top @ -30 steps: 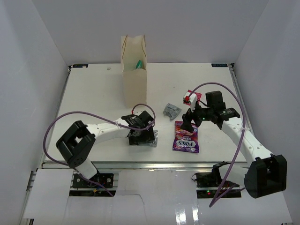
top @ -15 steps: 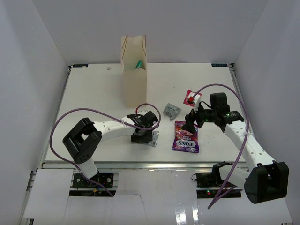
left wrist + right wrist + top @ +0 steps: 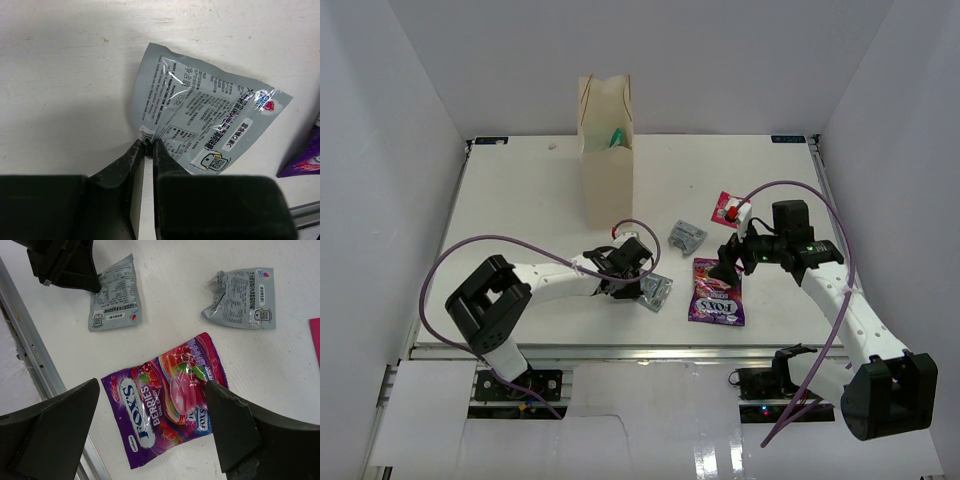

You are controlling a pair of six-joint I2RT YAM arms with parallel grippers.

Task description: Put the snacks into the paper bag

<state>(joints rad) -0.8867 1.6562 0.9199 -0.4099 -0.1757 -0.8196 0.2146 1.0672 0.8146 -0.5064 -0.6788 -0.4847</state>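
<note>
A silver-grey snack packet (image 3: 200, 125) lies on the white table, and my left gripper (image 3: 146, 145) is shut on its near corner. From above, that packet (image 3: 658, 291) sits just right of the left gripper (image 3: 638, 285). My right gripper (image 3: 728, 262) hangs open over the purple-pink Fox's packet (image 3: 165, 400), its fingers (image 3: 50, 430) wide to either side without touching it. A second silver-grey packet (image 3: 686, 236) lies behind, and a pink-red packet (image 3: 730, 210) further right. The tall paper bag (image 3: 606, 150) stands upright at the back with a teal packet (image 3: 617, 138) showing inside.
The table's front metal rail (image 3: 620, 350) runs close to the packets. White walls enclose the table on three sides. The left arm's purple cable (image 3: 470, 250) loops over the table's left half.
My left gripper went from wide open to shut on the silver-grey packet's corner, and the packet shifted slightly right. The right gripper stayed open and barely moved.
</note>
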